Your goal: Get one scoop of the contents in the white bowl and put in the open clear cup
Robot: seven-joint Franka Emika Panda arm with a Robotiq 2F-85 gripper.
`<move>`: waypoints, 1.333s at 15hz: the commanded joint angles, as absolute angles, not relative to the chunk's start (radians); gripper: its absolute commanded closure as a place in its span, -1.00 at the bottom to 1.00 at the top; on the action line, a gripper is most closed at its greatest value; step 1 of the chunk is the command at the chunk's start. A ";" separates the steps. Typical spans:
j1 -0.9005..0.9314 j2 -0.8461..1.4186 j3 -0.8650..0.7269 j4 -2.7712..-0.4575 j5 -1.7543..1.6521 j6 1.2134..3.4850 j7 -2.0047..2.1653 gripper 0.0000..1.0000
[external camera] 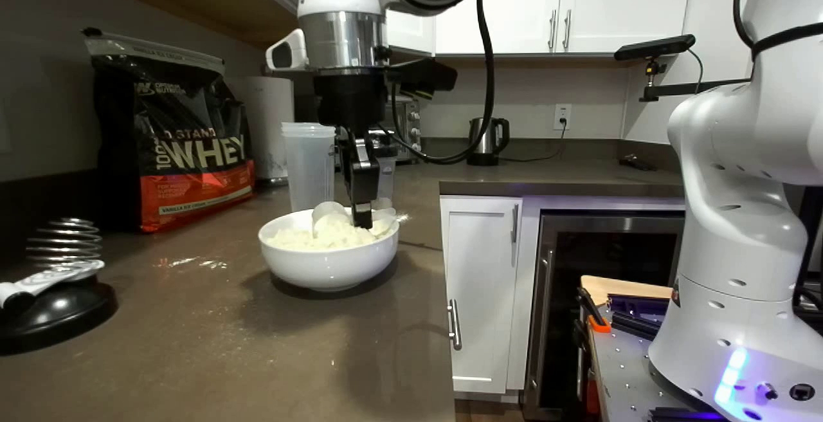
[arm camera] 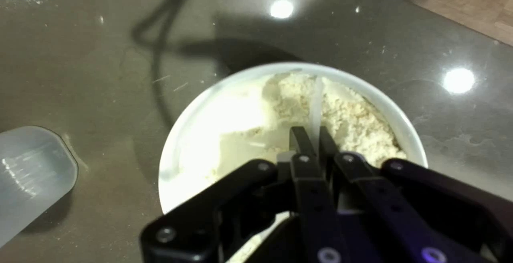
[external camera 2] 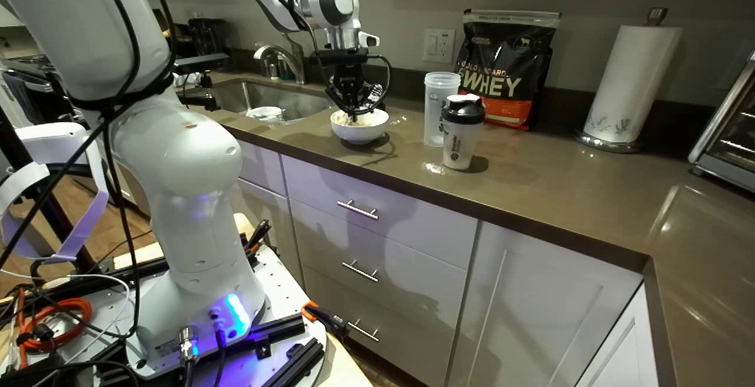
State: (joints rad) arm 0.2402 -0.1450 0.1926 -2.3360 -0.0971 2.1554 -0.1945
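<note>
Currently gripper (arm camera: 313, 136) pinches scoop (external camera: 326, 211) by handle (arm camera: 316, 110), part-sunk in powder (arm camera: 360, 128) inside bowl (external camera: 328, 269). Cup (external camera 2: 435, 111) stands upright on counter (external camera 2: 548, 166), apart from bowl, just beside lidded shaker (external camera 2: 460, 138), near whey bag (external camera 2: 504, 65).

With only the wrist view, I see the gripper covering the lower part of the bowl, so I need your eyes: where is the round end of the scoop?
Observer: In an exterior view, the round end of the scoop shows right beside the gripper, down in the powder. How full it is, I cannot tell.
Operator: And the open clear cup: is anything over its mouth?
Observer: No, in an exterior view its top is uncovered.
Operator: Is anything next to it that I should avoid?
Observer: Yes, a black-lidded shaker cup stands close by, on the side toward the front edge of the counter.
</note>
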 commanded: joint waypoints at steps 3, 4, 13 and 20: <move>0.241 -0.128 0.195 -2.316 -0.052 2.123 -0.245 0.96; 0.241 -0.127 0.195 -2.316 -0.051 2.122 -0.248 0.96; 0.235 -0.122 0.191 -2.304 -0.051 2.112 -0.252 0.96; 0.230 -0.120 0.172 -2.277 -0.005 2.065 -0.280 0.96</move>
State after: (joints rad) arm 0.2392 -0.1300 0.1786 -2.3066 -0.0504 2.1091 -0.2315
